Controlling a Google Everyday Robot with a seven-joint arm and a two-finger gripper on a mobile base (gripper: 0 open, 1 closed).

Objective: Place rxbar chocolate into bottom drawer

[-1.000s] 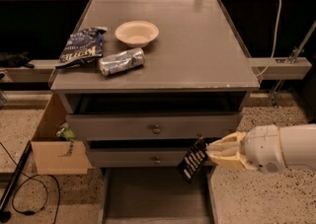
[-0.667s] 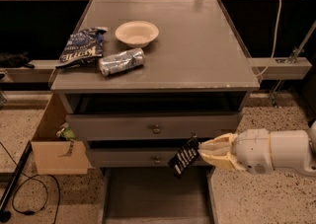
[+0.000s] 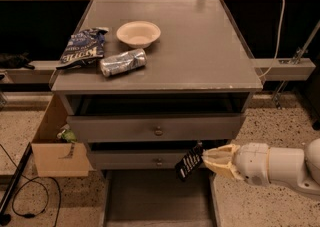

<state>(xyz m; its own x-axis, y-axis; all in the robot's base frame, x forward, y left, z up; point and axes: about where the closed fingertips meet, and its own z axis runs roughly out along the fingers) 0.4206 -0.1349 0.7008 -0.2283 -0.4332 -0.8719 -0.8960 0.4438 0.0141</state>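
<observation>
My gripper (image 3: 206, 159) reaches in from the right at the lower part of the grey cabinet and is shut on the rxbar chocolate (image 3: 189, 162), a small black bar with white lettering. The bar hangs tilted in front of the second knobbed drawer, above the open bottom drawer (image 3: 157, 196). That drawer is pulled out at the frame's bottom, a shallow grey tray with a flat floor, and nothing shows in the part I see.
On the cabinet top (image 3: 200, 46) lie a blue-and-white chip bag (image 3: 82, 47), a crushed silver can (image 3: 123, 62) and a beige bowl (image 3: 138, 33). Two knobbed drawers (image 3: 158, 130) sit below. A cardboard box (image 3: 55, 143) and black cables (image 3: 20, 191) are at left.
My gripper has moved down a little with the bar, still at the cabinet's lower right. Everything on the cabinet top is unchanged.
</observation>
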